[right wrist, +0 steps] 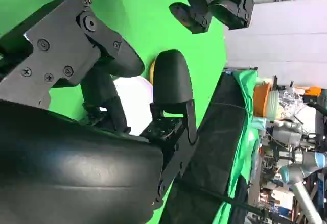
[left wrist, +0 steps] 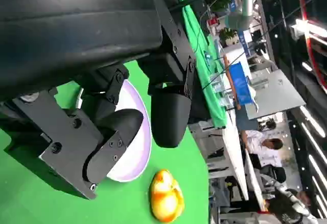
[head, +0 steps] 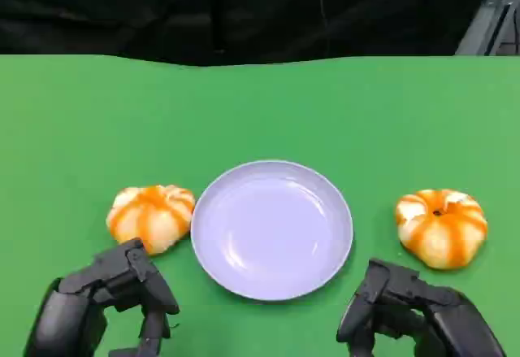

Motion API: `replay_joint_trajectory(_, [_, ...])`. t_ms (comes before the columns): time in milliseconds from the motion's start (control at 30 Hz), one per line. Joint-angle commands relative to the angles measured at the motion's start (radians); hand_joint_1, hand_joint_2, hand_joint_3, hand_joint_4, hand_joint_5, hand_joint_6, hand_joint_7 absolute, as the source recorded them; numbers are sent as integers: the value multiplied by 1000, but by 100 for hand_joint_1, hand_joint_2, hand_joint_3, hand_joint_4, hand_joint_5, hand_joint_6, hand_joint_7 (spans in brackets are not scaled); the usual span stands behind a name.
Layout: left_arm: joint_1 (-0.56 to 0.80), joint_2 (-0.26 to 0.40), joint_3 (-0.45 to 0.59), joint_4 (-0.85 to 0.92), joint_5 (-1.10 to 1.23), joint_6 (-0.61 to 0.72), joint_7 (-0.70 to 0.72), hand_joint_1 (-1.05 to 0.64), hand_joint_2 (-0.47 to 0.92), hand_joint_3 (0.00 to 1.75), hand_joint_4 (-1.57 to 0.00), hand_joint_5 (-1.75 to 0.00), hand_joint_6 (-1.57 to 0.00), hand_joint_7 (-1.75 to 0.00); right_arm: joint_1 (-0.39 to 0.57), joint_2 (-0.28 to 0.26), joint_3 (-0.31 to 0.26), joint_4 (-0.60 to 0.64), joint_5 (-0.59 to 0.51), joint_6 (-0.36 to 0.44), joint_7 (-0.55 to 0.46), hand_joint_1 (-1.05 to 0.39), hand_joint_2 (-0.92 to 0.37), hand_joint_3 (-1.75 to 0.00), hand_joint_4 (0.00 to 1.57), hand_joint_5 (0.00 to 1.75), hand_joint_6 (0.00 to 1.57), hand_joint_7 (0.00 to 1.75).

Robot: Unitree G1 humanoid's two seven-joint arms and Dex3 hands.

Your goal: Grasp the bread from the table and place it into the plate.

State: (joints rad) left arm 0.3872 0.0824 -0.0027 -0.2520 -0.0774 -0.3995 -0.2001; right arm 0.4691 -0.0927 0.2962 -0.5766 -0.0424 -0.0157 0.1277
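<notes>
Nearest the robot, the left hand (head: 106, 304) and the right hand (head: 414, 312) hover low over the green table (head: 73, 129), one at each near corner of the plate (head: 272, 229). Both hold nothing, their fingers nearly closed. The pale purple plate lies between them, slightly farther out. One bread roll (head: 151, 217) sits just beside the plate's left rim, beyond the left hand. A second bread roll (head: 440, 227) lies right of the plate, apart from it.
</notes>
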Motion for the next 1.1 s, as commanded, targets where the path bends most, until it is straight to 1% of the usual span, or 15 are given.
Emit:
replay_joint_trajectory(33, [2,17,2,-1,2,7,-6,-6,33,151,-80,-172,-75,-159,2,-5,-3,-11,10,5,3,-3,-33,-137,68,168,64,150])
replay_joint_trajectory(600, [-1,21,1,0,10,3,-5,-5,33,151,-80,-172,-75,-158,1,-7,-1,-16,3,13,2,-3,-33,-136,69,167,65,148])
replay_joint_trajectory(700, [-5,16,2,0,24,6,6,-3,35,148,-78,-166,-76,-147,-1,-7,-3,-12,5,10,3,-2,-33,-137,69,167,65,148])
replay_joint_trajectory(767, [-2,11,1,-9,35,17,14,-3,36,147,-78,-164,-77,-143,1,-9,-3,-16,5,12,4,-2,-33,-137,69,167,65,149])
replay_joint_trajectory(833, [0,2,1,-21,67,36,36,-5,40,137,-73,-151,-75,-129,8,-12,-1,-25,7,18,7,-3,-33,-136,68,167,65,149])
replay_joint_trajectory(900, [3,-6,4,-36,117,63,66,-12,57,96,-64,-120,-68,-90,15,-15,3,-30,10,18,11,-4,-35,-135,67,167,64,149])
replay_joint_trajectory(933, [3,-6,2,-50,157,85,82,-13,58,93,-60,-116,-66,-85,21,-15,5,-36,11,21,13,-4,-35,-135,67,167,64,149])
replay_joint_trajectory(1000, [2,-6,-1,-67,201,114,99,-15,64,80,-51,-108,-63,-67,26,-15,7,-44,11,27,16,-5,-35,-135,67,168,63,150])
replay_joint_trajectory(1033, [3,-6,-2,-73,212,122,104,-16,65,78,-50,-107,-63,-64,27,-15,7,-46,11,29,16,-5,-35,-135,67,169,63,150])
replay_joint_trajectory(1067, [-19,10,-8,-106,328,194,118,-16,66,77,-49,-107,-63,-62,34,-16,12,-58,12,37,18,-5,-35,-135,67,169,63,150])
replay_joint_trajectory(1100, [-43,22,-16,-138,434,271,123,-29,76,55,-32,-100,-50,-47,40,-16,16,-70,12,46,19,-5,-35,-135,68,169,63,150])
